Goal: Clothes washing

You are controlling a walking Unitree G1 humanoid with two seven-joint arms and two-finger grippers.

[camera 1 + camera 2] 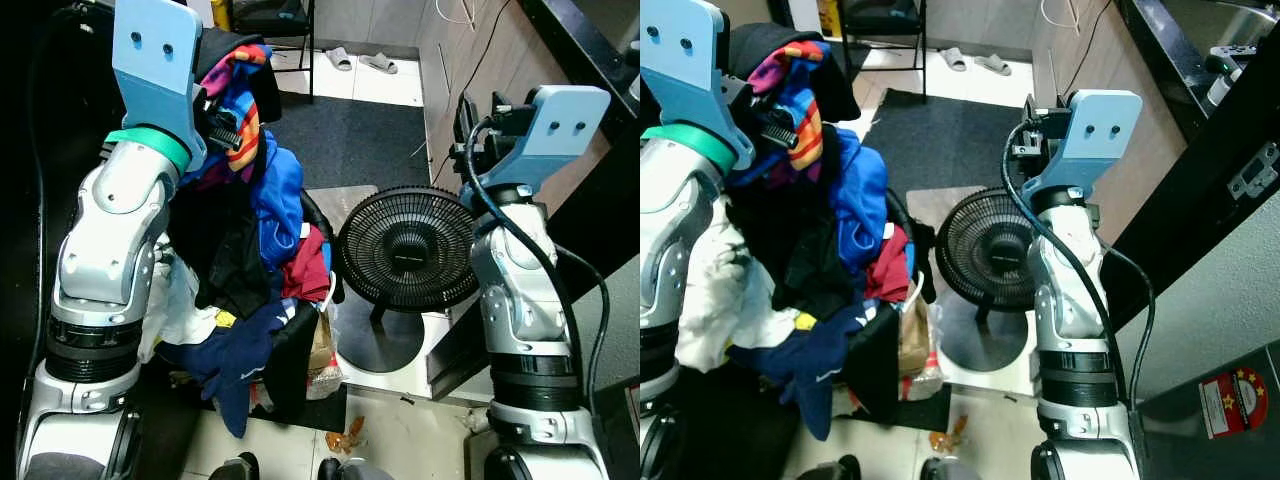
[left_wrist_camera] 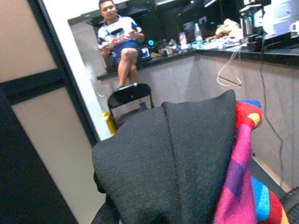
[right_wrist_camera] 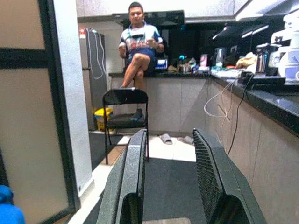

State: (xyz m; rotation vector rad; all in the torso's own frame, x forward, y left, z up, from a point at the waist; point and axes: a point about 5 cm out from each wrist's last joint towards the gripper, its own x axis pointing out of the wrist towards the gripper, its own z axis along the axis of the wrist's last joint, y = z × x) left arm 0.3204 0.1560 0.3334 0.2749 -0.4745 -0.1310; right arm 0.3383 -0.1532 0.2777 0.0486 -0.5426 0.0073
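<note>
A big bundle of clothes [image 1: 250, 230] lies beside my left arm: black, bright blue, red, white and navy pieces, with a rainbow-striped garment [image 1: 243, 100] on top. My left gripper [image 1: 226, 130] is raised at the top of the bundle and shut on it. In the left wrist view a black garment [image 2: 177, 158] is draped over the fingers and hides them, with the striped cloth [image 2: 243, 172] beside it. My right gripper [image 3: 170, 186] is held up at chest height, apart from the clothes. It is open, and nothing lies between its fingers [image 3: 215, 182].
A black floor fan [image 1: 405, 250] on a white base stands on the floor between my arms. A dark rug [image 1: 350, 140] lies beyond it, with slippers [image 1: 360, 62] and a folding chair [image 3: 124, 100] further off. A person [image 3: 138, 42] sits on the counter. Cabinets [image 1: 480, 60] run along the right.
</note>
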